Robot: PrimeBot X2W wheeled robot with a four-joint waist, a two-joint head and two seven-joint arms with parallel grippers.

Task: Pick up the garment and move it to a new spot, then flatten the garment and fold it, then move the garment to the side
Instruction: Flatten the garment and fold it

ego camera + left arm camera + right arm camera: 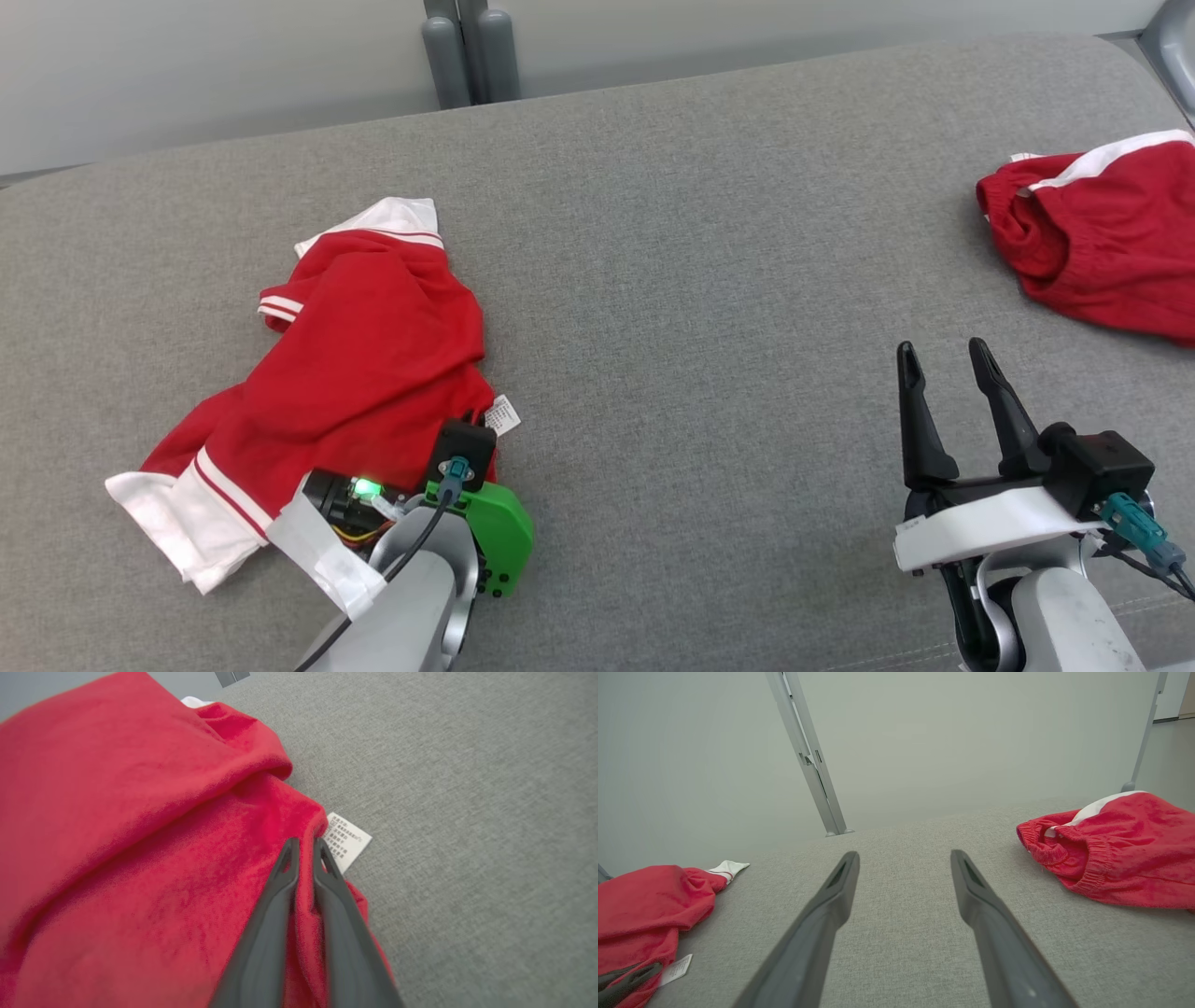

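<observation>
Grey surface [709,280] carries the red shirt [373,345], which lies ahead and left of the left end effector [306,847], long axis running away from it. Red shorts [1102,243] sit ahead-right of the right end effector [941,347]. Left is clamped on a shirt fold just beside the label [348,840]; right is spread wide, well apart from the shirt, so the lift looks like left's job.

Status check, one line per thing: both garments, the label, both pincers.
red shirt: crumpled, unfolded, lying on the grey cushion
care label: sticking out at the shirt's edge, flat on the cushion
red shorts: bunched up, untouched
left pincer: shut on a fold of the red shirt beside the label
right pincer: open, holding nothing
</observation>
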